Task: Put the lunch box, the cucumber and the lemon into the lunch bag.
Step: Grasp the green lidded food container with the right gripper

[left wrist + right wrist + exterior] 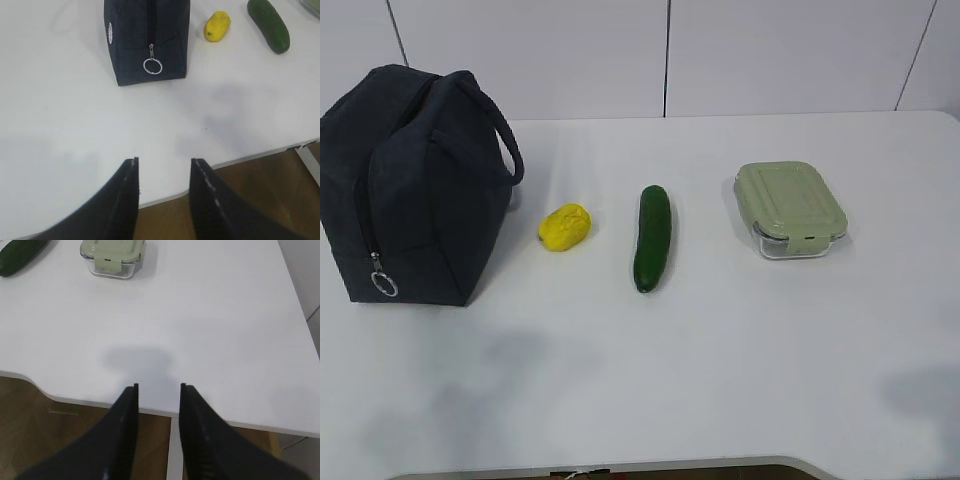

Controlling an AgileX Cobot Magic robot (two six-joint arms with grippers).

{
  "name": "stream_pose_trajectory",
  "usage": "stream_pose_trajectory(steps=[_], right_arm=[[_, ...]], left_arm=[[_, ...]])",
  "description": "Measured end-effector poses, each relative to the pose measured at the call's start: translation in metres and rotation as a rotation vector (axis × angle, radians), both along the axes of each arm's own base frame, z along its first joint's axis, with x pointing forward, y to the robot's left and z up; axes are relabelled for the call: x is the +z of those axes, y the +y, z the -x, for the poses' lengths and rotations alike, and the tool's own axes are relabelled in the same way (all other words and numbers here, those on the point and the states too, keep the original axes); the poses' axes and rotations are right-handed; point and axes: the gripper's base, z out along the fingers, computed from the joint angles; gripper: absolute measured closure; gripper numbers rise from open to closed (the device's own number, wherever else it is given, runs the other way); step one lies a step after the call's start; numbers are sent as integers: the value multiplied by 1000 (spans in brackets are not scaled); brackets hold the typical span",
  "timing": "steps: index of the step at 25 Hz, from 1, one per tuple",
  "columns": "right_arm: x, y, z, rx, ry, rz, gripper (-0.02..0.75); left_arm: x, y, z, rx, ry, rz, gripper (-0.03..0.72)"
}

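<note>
The navy lunch bag [410,185] stands zipped shut at the table's left, its ring pull [384,285] low on the near end; the left wrist view also shows the lunch bag [147,37]. To its right lie the yellow lemon [565,227], the dark green cucumber [652,237] and the lunch box [790,208] with its sage-green lid. Neither arm shows in the exterior view. My left gripper [164,161] hangs open and empty over the table's near edge, well short of the bag. Well short of the lunch box [113,258], my right gripper [159,386] is open and empty too.
The white table [720,380] has a curved near edge [235,160], with brown floor below it. A white panelled wall [670,55] stands behind the table. The lemon [217,26] and cucumber [269,25] lie right of the bag in the left wrist view.
</note>
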Motion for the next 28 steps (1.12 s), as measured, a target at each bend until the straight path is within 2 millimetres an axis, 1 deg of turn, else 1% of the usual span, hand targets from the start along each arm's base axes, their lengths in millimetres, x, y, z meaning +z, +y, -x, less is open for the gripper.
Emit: stream_pose_trajectory(steps=[13,18,21,28], right_arm=[[0,0,0,-1,0,1,496],[5,0,2,-2,-18,-3,496],[10,0,-5,-11,14,-10,496],[27,5,-38,-33,146,-27,497]], left_arm=[[0,0,0,0,0,0,446],[0,0,0,0,0,0,446],[0,0,0,0,0,0,446],[0,0,0,0,0,0,446]])
